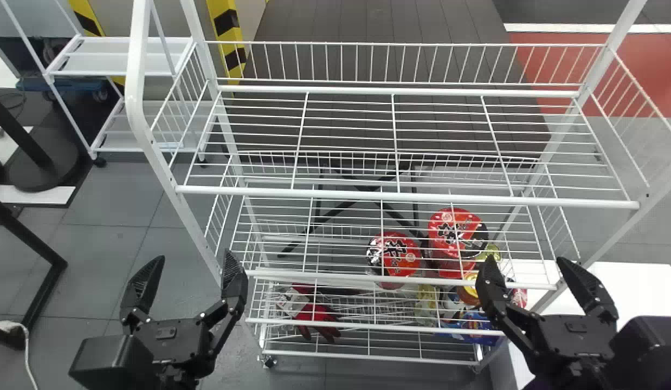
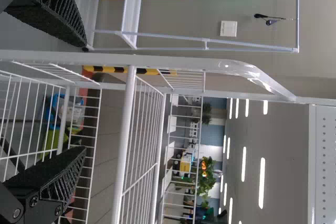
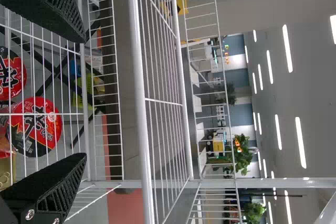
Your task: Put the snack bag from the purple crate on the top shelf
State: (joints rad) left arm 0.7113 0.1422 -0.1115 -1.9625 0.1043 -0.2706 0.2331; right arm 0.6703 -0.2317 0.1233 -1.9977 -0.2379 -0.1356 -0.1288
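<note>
My left gripper stands open at the lower left in the head view, in front of the rack's left post, holding nothing. My right gripper is also open and bare, before the rack's right end. In the left wrist view the left gripper has its fingers wide apart; in the right wrist view the right gripper does too. The top shelf of the white wire rack spans the head view with nothing on it. I see neither a purple crate nor a clearly recognizable snack bag.
Red bowl-shaped packages rest on a lower shelf, with red gloves and various packs beneath. A white table stands at the right. The rack's left post rises near the left gripper. Another white rack is behind left.
</note>
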